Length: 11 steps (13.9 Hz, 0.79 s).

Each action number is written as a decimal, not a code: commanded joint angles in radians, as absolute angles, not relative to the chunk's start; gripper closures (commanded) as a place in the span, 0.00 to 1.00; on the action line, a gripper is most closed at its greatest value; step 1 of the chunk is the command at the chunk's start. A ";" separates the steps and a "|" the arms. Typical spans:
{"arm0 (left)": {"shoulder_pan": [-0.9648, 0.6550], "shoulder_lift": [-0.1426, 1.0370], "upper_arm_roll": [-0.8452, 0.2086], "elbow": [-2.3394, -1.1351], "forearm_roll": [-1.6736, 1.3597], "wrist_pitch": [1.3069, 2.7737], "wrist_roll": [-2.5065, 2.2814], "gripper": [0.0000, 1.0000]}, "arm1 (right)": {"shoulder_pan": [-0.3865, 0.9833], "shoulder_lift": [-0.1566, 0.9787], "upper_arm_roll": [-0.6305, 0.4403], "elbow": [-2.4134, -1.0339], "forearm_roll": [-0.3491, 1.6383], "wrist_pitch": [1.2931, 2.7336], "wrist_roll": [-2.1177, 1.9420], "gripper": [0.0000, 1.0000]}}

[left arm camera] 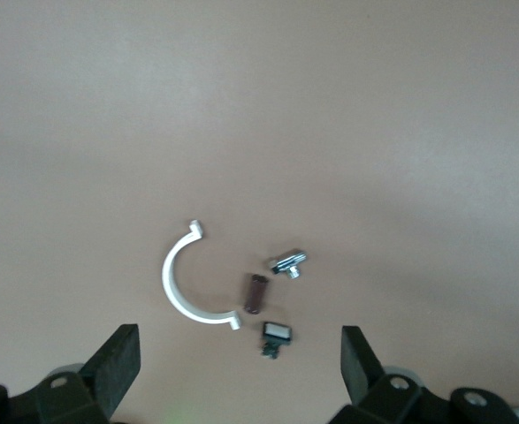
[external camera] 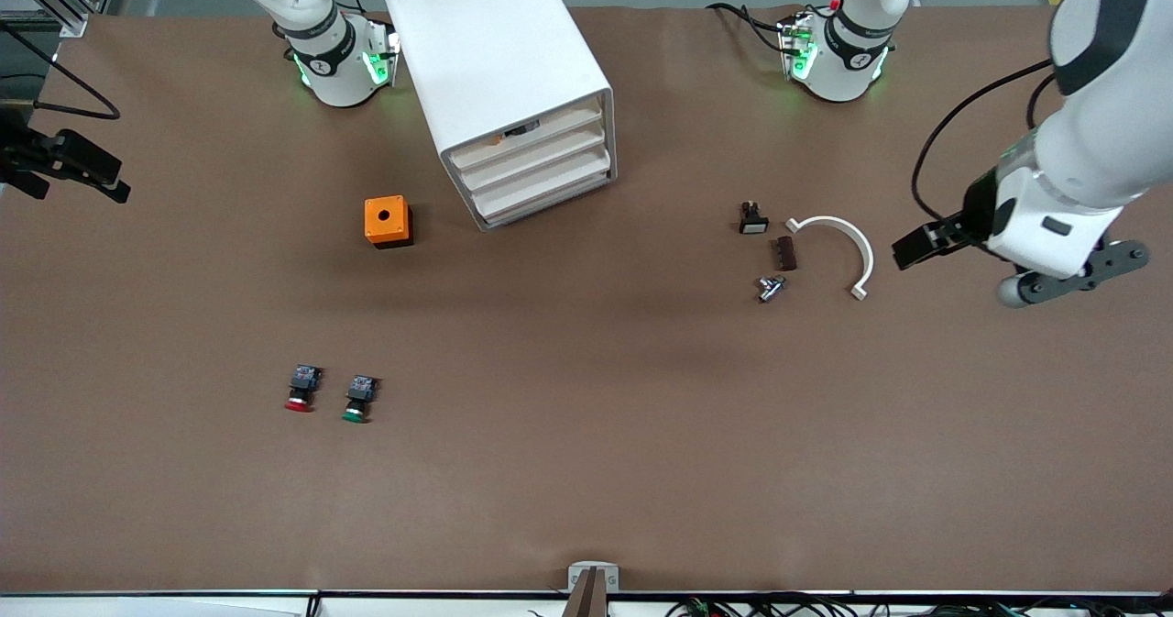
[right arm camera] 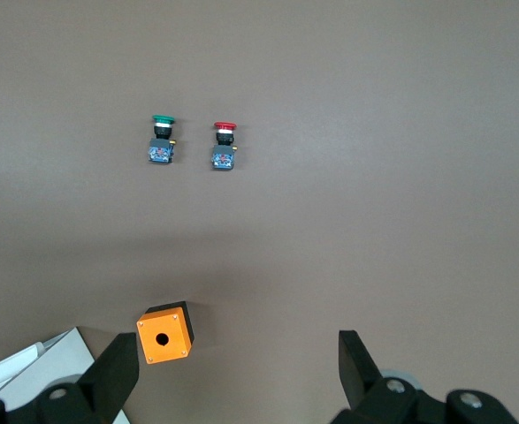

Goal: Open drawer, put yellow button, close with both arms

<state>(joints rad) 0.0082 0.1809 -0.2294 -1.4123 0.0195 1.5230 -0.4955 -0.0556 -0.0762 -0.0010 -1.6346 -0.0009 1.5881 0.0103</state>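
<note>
The white cabinet [external camera: 495, 58] stands between the two arm bases, and its corner shows in the right wrist view [right arm camera: 29, 371]. The drawer [external camera: 536, 137] is its highest front and sits nearly flush with the two lower ones. In the slit over that front I see a dark shape with an orange-yellow speck, perhaps the yellow button; the rest is hidden. My left gripper [external camera: 921, 246] [left arm camera: 239, 367] hangs open and empty over the left arm's end of the table. My right gripper [external camera: 92, 175] [right arm camera: 239, 375] hangs open and empty over the right arm's end.
An orange box with a hole [external camera: 388, 221] [right arm camera: 164, 333] sits beside the cabinet. Nearer the camera lie a red-capped button [external camera: 300, 390] [right arm camera: 224, 146] and a green-capped button [external camera: 359, 399] [right arm camera: 162, 140]. Near the left gripper lie a white curved bracket [external camera: 848, 241] [left arm camera: 184, 287], a small black switch [external camera: 752, 218], a brown piece [external camera: 785, 253] and a metal part [external camera: 770, 288].
</note>
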 commanded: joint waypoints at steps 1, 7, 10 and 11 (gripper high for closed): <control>0.032 0.109 -0.230 -1.451 0.037 1.480 -0.413 0.00 | -0.051 -0.101 -0.003 -1.654 -0.003 1.585 0.028 0.00; 0.031 -0.100 -0.172 -1.646 0.035 1.483 -0.324 0.00 | -0.049 -0.101 -0.003 -1.654 -0.003 1.586 0.029 0.00; 0.028 -0.133 -0.135 -1.652 0.031 1.483 -0.270 0.00 | -0.049 -0.101 -0.003 -1.654 -0.003 1.585 0.029 0.00; 0.028 -0.146 -0.126 -1.664 0.031 1.483 -0.237 0.00 | -0.049 -0.101 -0.003 -1.654 -0.003 1.585 0.029 0.00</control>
